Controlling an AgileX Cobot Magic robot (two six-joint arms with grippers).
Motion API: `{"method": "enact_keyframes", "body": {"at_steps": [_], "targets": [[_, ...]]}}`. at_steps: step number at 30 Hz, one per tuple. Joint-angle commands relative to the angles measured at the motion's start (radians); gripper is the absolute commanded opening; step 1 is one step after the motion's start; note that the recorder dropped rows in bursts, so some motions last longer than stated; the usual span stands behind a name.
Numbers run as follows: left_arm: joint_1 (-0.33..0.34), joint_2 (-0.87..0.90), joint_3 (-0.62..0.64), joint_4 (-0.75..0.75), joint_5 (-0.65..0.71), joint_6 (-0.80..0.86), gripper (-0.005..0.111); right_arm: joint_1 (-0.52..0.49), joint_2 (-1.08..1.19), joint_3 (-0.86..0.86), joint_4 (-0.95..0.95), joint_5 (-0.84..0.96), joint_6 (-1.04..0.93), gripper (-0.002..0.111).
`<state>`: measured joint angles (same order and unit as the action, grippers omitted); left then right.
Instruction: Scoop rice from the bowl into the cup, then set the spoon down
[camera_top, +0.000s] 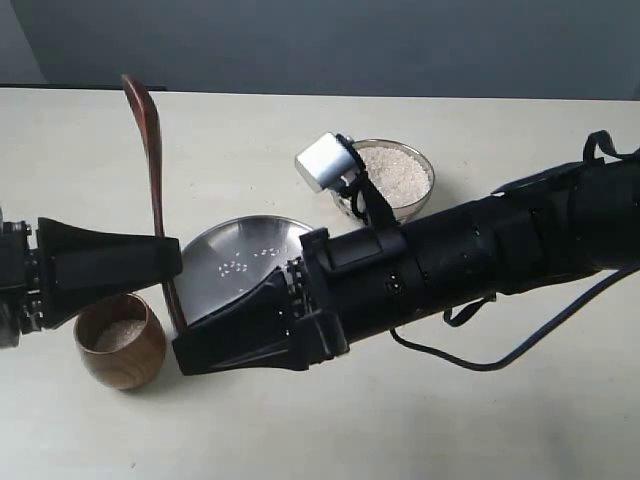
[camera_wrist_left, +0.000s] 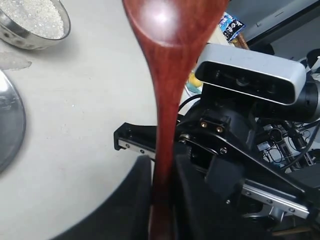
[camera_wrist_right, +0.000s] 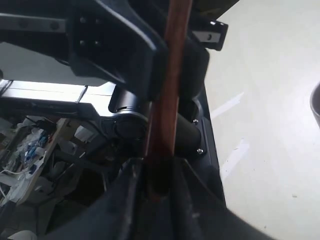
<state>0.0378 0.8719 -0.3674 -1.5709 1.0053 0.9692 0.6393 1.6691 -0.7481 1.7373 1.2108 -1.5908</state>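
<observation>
The spoon (camera_top: 157, 190) stands nearly upright above the table, its oval head (camera_wrist_left: 172, 22) on top and empty. My left gripper (camera_top: 172, 262) reaches in from the left and is shut on the middle of the handle (camera_wrist_left: 162, 170). My right gripper (camera_top: 185, 345) is shut on the handle's lower end (camera_wrist_right: 159, 172). The brown wooden cup (camera_top: 125, 368) stands just below the left gripper and has rice (camera_top: 118, 333) in it. Farther back on the right, partly behind the right arm, is the steel bowl (camera_top: 430, 190), full of rice (camera_top: 395, 175). The left wrist view also shows the bowl (camera_wrist_left: 15, 39).
A wide flat steel plate (camera_top: 215, 245) with a few stray grains lies between cup and bowl, partly under the right arm. The right arm's grey wrist camera (camera_top: 325, 160) hangs over the bowl's near rim. A black cable (camera_top: 500, 360) trails on the table at the right.
</observation>
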Motion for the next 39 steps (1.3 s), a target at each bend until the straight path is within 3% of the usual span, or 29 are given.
{"method": "enact_keyframes", "body": {"at_steps": [1,3,6,9,12,17,20,25,28,29,33,39], "targets": [[0.000,0.002,0.001,0.014,0.006,0.012,0.001,0.001,-0.006,-0.005,0.007,0.010,0.027,-0.001],[0.000,0.002,0.001,0.036,-0.010,0.012,0.001,0.001,-0.006,-0.005,0.007,0.010,0.044,-0.001],[0.000,0.002,0.001,0.074,-0.067,0.010,0.001,0.001,-0.013,-0.005,-0.031,-0.162,0.111,0.006],[0.000,0.002,0.001,0.099,-0.149,-0.011,0.001,0.001,-0.026,-0.005,-0.138,-0.332,0.217,0.027],[0.000,0.002,0.001,0.099,-0.210,-0.011,0.001,0.001,-0.038,-0.005,-0.201,-0.376,0.264,0.048],[0.000,0.002,0.001,0.099,-0.255,-0.019,0.001,0.001,-0.049,-0.005,-0.204,-0.389,0.268,0.044],[0.000,0.002,0.001,0.134,-0.304,-0.183,0.000,0.008,-0.051,-0.005,-0.201,-0.431,0.300,0.045],[0.000,0.004,0.001,0.160,-0.375,-0.430,0.000,0.216,-0.107,-0.019,-0.458,-0.870,0.387,0.045],[0.000,0.074,-0.003,0.373,-0.357,-0.546,0.000,0.344,-0.143,-0.021,-0.490,-1.088,0.402,0.045],[0.000,0.087,-0.008,0.425,-0.337,-0.559,0.000,0.351,-0.143,-0.021,-0.490,-1.094,0.402,0.045],[0.000,0.080,-0.131,0.953,-0.138,-0.722,0.000,0.359,-0.141,-0.021,-0.490,-1.088,0.425,0.045],[-0.007,0.025,-0.285,1.364,0.037,-0.896,0.000,0.359,-0.141,-0.021,-0.471,-1.086,0.428,0.045]]}}
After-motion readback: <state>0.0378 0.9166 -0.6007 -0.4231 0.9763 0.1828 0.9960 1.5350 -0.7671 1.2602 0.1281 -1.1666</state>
